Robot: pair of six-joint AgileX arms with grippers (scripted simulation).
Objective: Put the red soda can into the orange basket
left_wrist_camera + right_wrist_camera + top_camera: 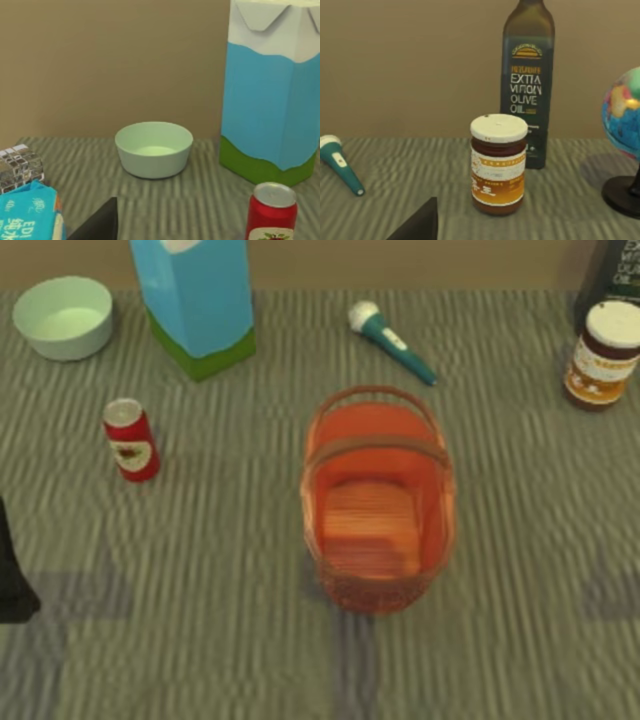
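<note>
The red soda can (131, 440) stands upright on the left part of the table, silver top up, label patch on its side. The left wrist view shows the can (271, 212) close by, to one side of a dark part of my left gripper (102, 225), with a gap between them. The orange basket (440, 510) sits at the table's middle with its arched handle (375, 445) across the top and nothing inside. My left arm (15, 570) is at the left edge, well short of the can. The right wrist view shows only a dark edge of my right gripper (420, 225).
A pale green bowl (63, 317) and a blue-and-green carton (195, 300) stand behind the can. A teal microphone (392, 342) lies behind the basket. At the back right are a brown jar (603, 353), an olive oil bottle (526, 85) and a globe (625, 140). A tissue pack (25, 215) lies near my left gripper.
</note>
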